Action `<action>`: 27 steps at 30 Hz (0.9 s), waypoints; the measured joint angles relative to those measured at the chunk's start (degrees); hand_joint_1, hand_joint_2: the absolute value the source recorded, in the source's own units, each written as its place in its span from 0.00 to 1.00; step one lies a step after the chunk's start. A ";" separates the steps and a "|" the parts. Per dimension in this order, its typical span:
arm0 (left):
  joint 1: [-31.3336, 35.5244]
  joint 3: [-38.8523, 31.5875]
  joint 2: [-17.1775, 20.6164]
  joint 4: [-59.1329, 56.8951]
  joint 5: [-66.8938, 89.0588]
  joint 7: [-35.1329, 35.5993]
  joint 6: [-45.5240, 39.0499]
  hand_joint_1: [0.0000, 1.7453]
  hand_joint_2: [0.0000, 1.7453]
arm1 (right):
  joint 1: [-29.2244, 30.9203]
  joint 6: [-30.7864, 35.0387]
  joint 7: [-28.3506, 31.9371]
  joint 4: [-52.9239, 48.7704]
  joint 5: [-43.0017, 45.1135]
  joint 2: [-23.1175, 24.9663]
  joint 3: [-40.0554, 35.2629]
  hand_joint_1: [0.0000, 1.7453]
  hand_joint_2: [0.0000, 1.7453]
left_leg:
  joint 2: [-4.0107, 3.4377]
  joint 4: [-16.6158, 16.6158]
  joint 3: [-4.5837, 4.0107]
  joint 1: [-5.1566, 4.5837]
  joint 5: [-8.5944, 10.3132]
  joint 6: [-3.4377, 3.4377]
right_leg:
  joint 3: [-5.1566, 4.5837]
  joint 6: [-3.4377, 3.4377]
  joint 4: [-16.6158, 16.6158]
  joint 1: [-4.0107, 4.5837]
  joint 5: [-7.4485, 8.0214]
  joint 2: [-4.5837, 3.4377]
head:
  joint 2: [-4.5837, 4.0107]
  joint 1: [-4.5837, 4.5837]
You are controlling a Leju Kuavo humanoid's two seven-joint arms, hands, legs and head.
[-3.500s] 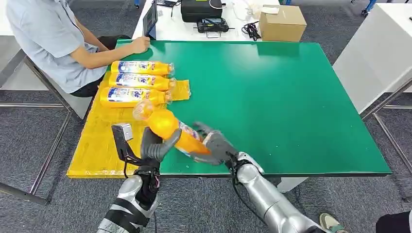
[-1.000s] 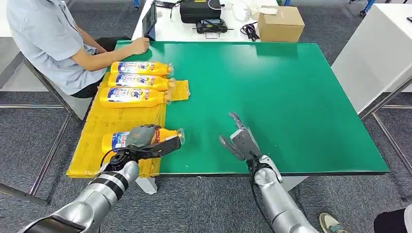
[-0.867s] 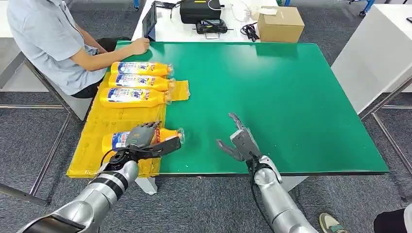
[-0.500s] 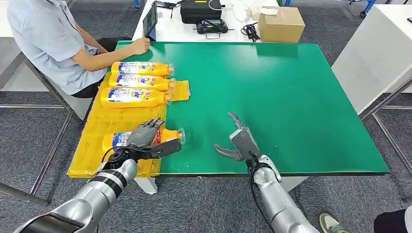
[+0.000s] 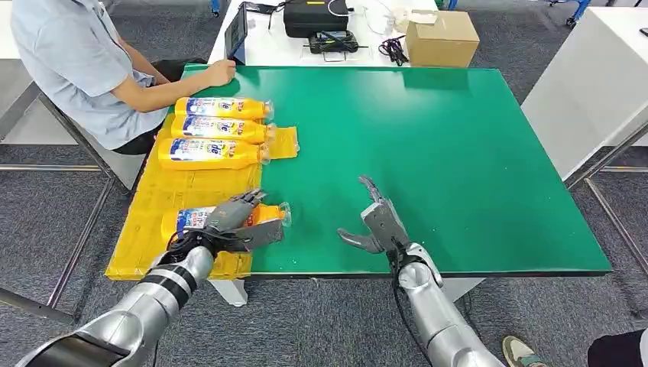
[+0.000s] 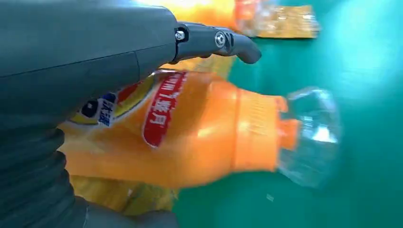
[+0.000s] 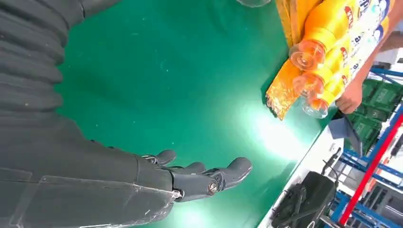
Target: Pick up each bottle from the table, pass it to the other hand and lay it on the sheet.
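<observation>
In the lower left of the head view we are seeing the left hand (image 5: 233, 220) hovering over an orange bottle (image 5: 229, 218) that is lying on its side on the yellow sheet (image 5: 153, 229). The hand's fingers are spreading apart above the bottle's middle and are not wrapping it; in the left wrist view the bottle (image 6: 209, 133) is lying free below the thumb (image 6: 216, 42), with a gap showing between them, so we are reading this hand as holding nothing. The bottle's clear cap (image 5: 284, 212) is pointing toward the frame's centre and is reaching past the sheet's edge onto the green table (image 5: 474, 153).

Just right of centre, low in the frame, the right hand (image 5: 378, 222) is hovering over bare green table with its fingers apart and nothing in them; the right wrist view is showing those fingers (image 7: 209, 178) stretched out over the green surface. This hand is standing well apart from the bottle.

In the upper left we are seeing three more orange bottles (image 5: 218, 130) lying side by side on the far part of the sheet, caps pointing right. A person in a grey shirt (image 5: 76, 61) is sitting at the table's left corner, one hand (image 5: 220, 70) resting on the green surface. Along the top edge, a cardboard box (image 5: 442, 37) is sitting on a white table.
</observation>
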State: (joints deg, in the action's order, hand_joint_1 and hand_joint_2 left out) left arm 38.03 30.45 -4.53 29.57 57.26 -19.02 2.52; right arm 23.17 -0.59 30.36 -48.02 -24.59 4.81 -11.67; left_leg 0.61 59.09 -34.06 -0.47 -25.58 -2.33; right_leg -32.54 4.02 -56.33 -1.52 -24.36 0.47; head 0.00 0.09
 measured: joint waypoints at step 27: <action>-1.89 4.66 4.05 4.30 -3.64 -1.13 -5.23 0.00 1.00 | 0.94 0.90 1.16 2.95 1.03 0.31 -0.02 0.00 1.00 | -0.01 0.00 -0.02 0.01 0.01 0.01 | -0.04 0.00 0.00 0.00 0.00 -0.01 | 0.00 0.00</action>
State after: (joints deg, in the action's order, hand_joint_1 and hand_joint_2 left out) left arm 36.14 35.10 -0.48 33.88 53.62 -20.15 -2.71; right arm 24.11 0.31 31.52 -45.07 -23.56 5.11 -11.69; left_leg 0.60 59.09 -34.08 -0.46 -25.58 -2.32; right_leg -32.58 4.02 -56.33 -1.51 -24.37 0.46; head 0.00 0.09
